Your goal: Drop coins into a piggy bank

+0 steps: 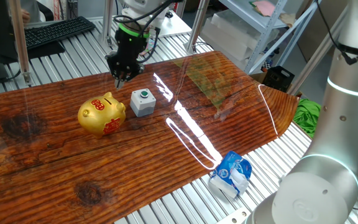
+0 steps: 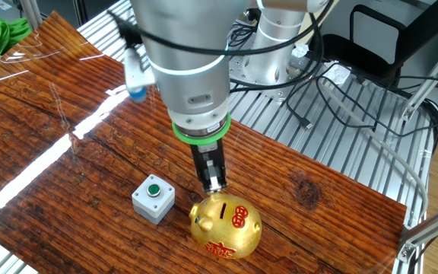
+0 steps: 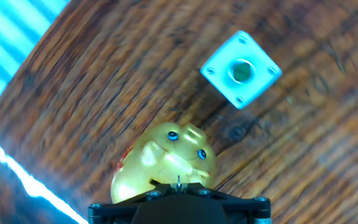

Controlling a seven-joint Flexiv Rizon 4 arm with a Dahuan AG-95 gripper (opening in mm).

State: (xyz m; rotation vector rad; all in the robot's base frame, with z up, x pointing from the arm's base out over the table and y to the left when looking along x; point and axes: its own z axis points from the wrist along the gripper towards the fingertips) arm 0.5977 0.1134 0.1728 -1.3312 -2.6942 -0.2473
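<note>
Fingers first: your gripper (image 2: 215, 185) has its two fingers pressed together, pointing steeply down at the table. From the other fixed view you can see something thin and pale pinched at the very tips, and in the hand view a thin upright sliver (image 3: 178, 182) shows between them; it may be a coin held on edge, but it is too small for you to be sure.

Directly under and slightly past those tips sits the piggy bank (image 2: 226, 226), gold with red markings, standing upright on the wooden tabletop (image 2: 333, 190). Its slot (image 2: 224, 208) is a dark short line on the crown of the back. In the other fixed view the fingertips hang just above the pig's back, close to the near end of that slot, apart from it rather than touching. From one fixed view the gripper (image 1: 120, 75) reads as behind and above the pig (image 1: 102, 114), so you are near but perhaps not squarely over the opening.

What your next move turns on is alignment: the slot's long axis runs across the pig's back, and the thin thing in the fingers must lie along that line, not across it. I cannot tell from these views whether the two already agree.

Just beside the pig stands a small grey box with a green button (image 2: 153, 196); keep clear of it.
</note>
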